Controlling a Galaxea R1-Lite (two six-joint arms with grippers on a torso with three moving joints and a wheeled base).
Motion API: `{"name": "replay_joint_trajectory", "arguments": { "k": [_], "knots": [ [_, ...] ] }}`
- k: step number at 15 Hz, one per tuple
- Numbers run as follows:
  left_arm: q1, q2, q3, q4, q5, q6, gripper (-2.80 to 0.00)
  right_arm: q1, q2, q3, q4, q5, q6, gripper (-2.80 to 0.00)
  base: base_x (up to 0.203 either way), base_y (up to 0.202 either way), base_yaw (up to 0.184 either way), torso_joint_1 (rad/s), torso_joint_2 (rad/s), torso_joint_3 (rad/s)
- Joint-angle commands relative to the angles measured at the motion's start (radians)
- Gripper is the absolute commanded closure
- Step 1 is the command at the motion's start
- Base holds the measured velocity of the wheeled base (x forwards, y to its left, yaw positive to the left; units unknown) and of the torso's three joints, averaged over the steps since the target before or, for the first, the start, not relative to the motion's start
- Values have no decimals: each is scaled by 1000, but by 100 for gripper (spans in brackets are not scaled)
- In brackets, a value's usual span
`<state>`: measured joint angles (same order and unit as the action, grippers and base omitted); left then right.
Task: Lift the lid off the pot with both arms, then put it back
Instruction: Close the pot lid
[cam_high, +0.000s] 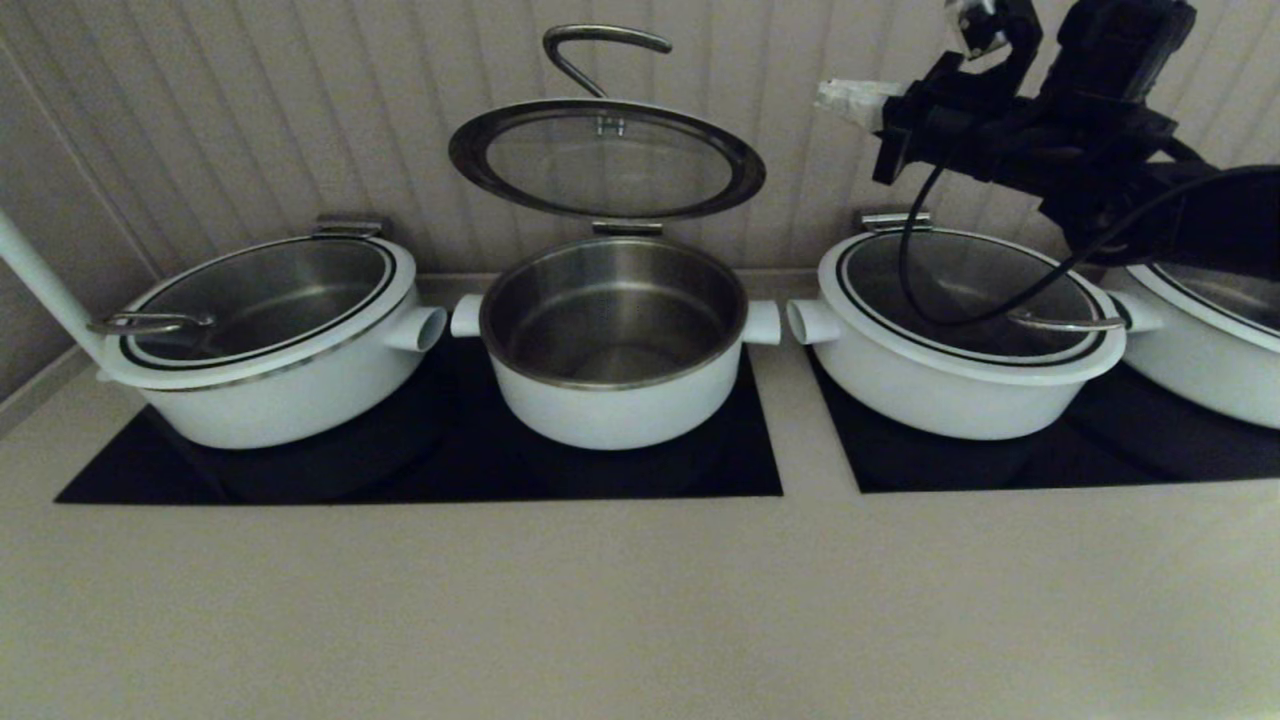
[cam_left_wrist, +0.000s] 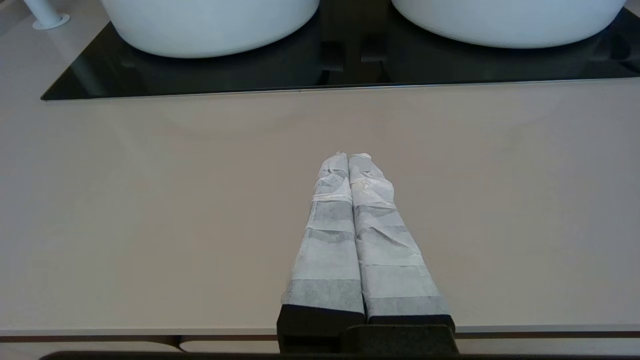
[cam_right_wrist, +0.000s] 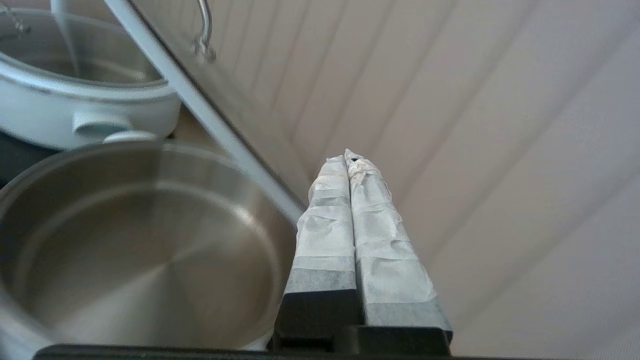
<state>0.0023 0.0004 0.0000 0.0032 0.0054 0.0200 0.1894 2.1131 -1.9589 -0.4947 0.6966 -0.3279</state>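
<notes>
Nearest to me, low in the left wrist frame, my left gripper (cam_left_wrist: 348, 159) hangs over the bare beige countertop (cam_left_wrist: 150, 210), its white-wrapped fingers pressed together on nothing. Beyond it lies the front edge of the black glass hob panel (cam_left_wrist: 200, 75).

In the head frame's centre, the round white pot with steel inside (cam_high: 613, 335) stands open on that left panel, one stub handle showing on each side. The round glass lid with broad white rim (cam_high: 607, 160) stands tilted up behind the pot against the ribbed back wall (cam_high: 250, 110); its lower edge meets the pot's rear rim, and its curved steel bar handle sits at the top centre.

A wider white pot with a closed glass lid (cam_high: 265, 335) sits at left; another (cam_high: 965, 335) at right centre on a second black panel.

At upper right my right gripper (cam_high: 835, 97) hangs above that right pot, well apart from the lid, fingers closed together and empty (cam_right_wrist: 348, 159).
</notes>
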Motion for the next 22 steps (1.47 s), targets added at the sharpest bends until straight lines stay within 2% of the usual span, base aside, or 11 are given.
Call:
{"name": "replay_joint_trajectory", "arguments": {
  "k": [1, 10, 22],
  "knots": [
    [1, 0, 0, 0, 1, 0, 0, 30, 24, 0, -54, 4, -3, 0, 0, 0, 0, 0, 0, 0],
    [1, 0, 0, 0, 1, 0, 0, 148, 31, 1, -67, 4, -39, 0, 0, 0, 0, 0, 0, 0],
    [1, 0, 0, 0, 1, 0, 0, 111, 74, 2, -62, -43, -40, 0, 0, 0, 0, 0, 0, 0]
  ]
}}
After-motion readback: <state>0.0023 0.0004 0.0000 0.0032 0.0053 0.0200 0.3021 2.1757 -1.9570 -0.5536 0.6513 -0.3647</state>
